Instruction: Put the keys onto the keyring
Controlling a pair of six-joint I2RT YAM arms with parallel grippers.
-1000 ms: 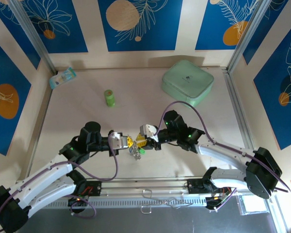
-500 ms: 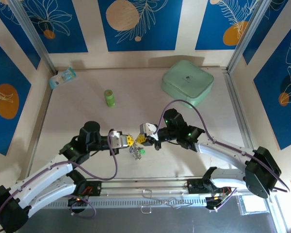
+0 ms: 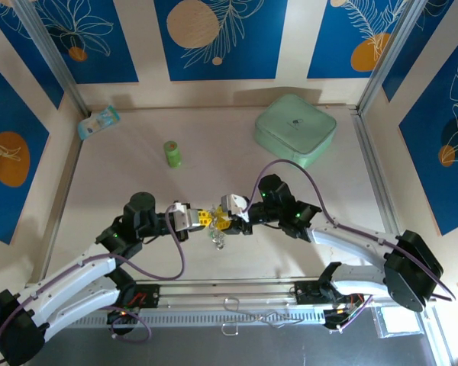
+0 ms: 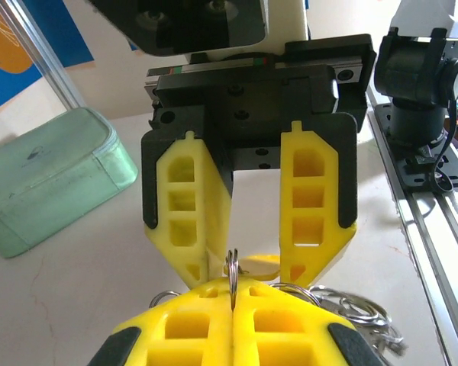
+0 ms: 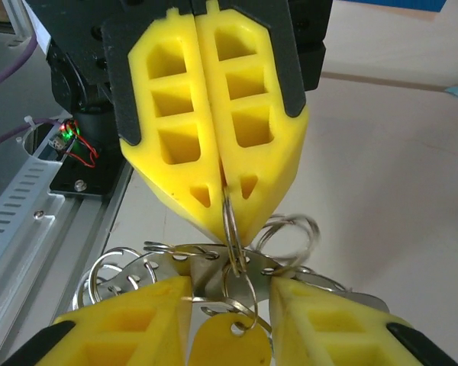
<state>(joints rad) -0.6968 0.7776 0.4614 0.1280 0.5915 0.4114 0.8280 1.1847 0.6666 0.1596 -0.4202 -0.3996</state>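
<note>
My left gripper is shut on the edge of the silver keyring, which stands upright between its yellow fingertips. Seen from the right wrist, the left gripper pinches the keyring from above. A yellow-headed key hangs from that ring between the parted fingers of my right gripper, which is open. A metal plate with several smaller rings dangles beside it. From above, the left gripper and right gripper meet tip to tip, with the bunch of keys hanging below them.
A green bottle stands mid-table. A mint-green case lies at the back right and a small packet at the back left. The aluminium rail runs along the near edge.
The right gripper's fingers have parted around the yellow key head. The left gripper has risen slightly, still pinching the ring. The bunch has risen a little.
</note>
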